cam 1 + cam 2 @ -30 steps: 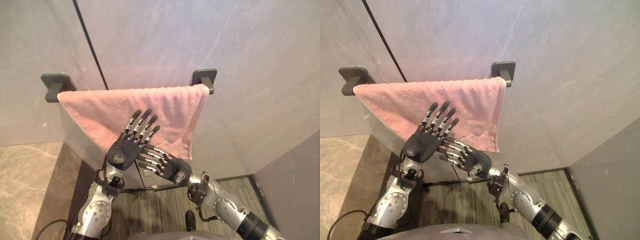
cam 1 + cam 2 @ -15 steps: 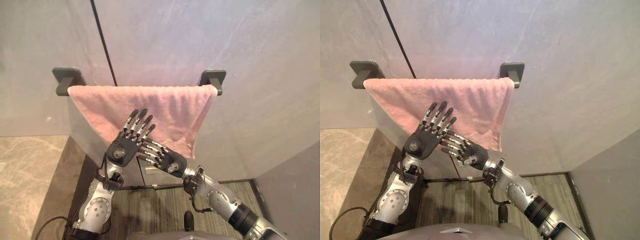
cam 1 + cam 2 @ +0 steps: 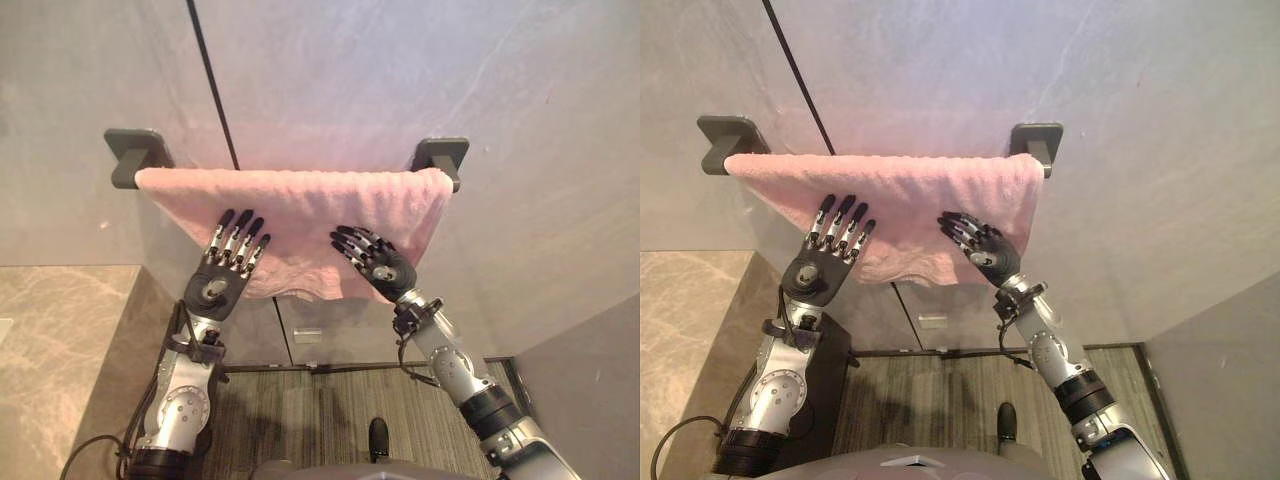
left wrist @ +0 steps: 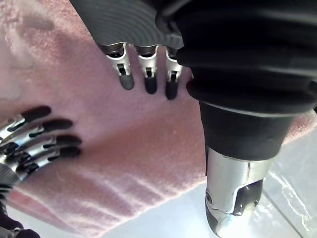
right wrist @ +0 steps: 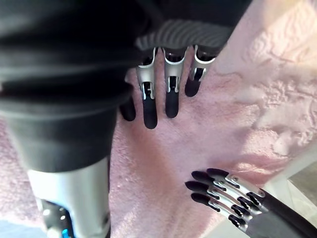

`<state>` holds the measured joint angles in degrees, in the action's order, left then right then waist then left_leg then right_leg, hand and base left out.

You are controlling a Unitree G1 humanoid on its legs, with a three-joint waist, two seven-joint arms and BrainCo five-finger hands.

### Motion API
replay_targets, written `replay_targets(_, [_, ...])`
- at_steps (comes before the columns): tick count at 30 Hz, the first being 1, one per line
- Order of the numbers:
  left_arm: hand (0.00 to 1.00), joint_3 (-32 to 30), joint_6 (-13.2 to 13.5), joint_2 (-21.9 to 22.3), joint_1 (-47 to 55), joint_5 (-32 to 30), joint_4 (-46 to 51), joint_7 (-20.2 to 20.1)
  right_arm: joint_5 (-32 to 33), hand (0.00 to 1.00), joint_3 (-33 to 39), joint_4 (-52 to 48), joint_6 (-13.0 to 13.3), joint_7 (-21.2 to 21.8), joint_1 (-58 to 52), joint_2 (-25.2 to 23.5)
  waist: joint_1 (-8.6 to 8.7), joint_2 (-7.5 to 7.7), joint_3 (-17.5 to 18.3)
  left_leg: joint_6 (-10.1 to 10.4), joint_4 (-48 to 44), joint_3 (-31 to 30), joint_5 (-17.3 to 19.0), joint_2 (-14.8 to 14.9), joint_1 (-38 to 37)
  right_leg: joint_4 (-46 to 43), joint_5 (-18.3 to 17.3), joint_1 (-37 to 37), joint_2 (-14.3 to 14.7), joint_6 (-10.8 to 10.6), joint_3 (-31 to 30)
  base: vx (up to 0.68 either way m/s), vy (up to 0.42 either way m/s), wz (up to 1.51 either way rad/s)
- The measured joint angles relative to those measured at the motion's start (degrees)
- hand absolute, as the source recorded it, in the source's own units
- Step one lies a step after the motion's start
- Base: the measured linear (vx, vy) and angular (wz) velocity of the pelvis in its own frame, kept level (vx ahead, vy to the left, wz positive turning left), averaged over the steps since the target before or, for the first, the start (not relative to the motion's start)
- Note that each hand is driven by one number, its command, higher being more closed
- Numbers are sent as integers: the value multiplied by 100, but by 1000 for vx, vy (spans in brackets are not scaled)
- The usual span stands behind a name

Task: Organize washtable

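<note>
Presently you have both arms raised, left robot hand [image 3: 213, 287] and right robot hand [image 3: 389, 271] apart, fingers straight and spread against the pink towel [image 3: 300, 200] draped between dark wall brackets [image 3: 441, 155]

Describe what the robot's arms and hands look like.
The left arm and right arm are silver-grey metal with rounded joints. The left hand and right hand have silver fingers with dark tips, and a dark ribbed cover wraps each hand's back and wrist.
</note>
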<state>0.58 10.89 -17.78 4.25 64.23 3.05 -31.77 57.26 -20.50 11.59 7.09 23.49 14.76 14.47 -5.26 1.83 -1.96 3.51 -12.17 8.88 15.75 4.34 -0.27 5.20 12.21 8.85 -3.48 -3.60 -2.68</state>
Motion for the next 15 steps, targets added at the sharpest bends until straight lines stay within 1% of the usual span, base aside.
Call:
replay_targets(2, [0, -116, 40, 42, -1, -8, -91, 55, 0, 0, 128, 0, 33, -50, 0, 0, 7, -3, 1, 0, 0, 1, 0, -1, 6, 0, 0, 7, 1, 1, -1, 0, 0, 0])
replay_targets(5, [0, -292, 96, 230, 3, -187, -157, 182, -1, 0, 351, -1, 68, -108, -13, -46, 2, -9, 3, 0, -5, 1, 0, -4, 14, 0, -1, 14, 3, 1, -1, 0, 0, 0])
replay_targets(7, [0, -301, 123, 232, 3, -251, -292, 247, -4, 0, 502, -19, 122, -104, -93, -160, 3, -17, 8, 1, -5, 0, 0, -3, 14, 0, -1, 15, 5, 1, -1, 0, 0, 0])
replay_targets(9, [0, -314, 124, 250, 23, -455, -425, 361, -4, 0, 689, -48, 155, -104, -263, -280, 4, -22, 10, 0, -4, 5, 0, -4, 16, 0, -1, 19, 4, 2, -4, 0, 0, 0])
replay_targets(10, [0, -328, 125, 263, 38, -501, -443, 370, -3, 0, 744, -53, 157, -105, -317, -304, 4, -21, 11, 1, -3, 5, 0, -4, 15, 0, -2, 19, 4, 3, -3, 0, 0, 0])
replay_targets(12, [0, -550, 126, 418, 100, -682, -581, 384, -1, 0, 981, -91, 159, -106, -553, -392, 18, -24, 12, 0, 3, 17, 0, -4, 14, 0, -3, 30, 7, 3, -12, 4, 1, -2])
replay_targets(15, [0, -710, 140, 446, 294, -860, -710, 386, 3, 0, 1229, -158, 161, -107, -861, -399, 27, -44, 24, 1, 10, 42, 0, -4, 11, 0, -3, 50, 14, 3, -20, 13, 0, -4])
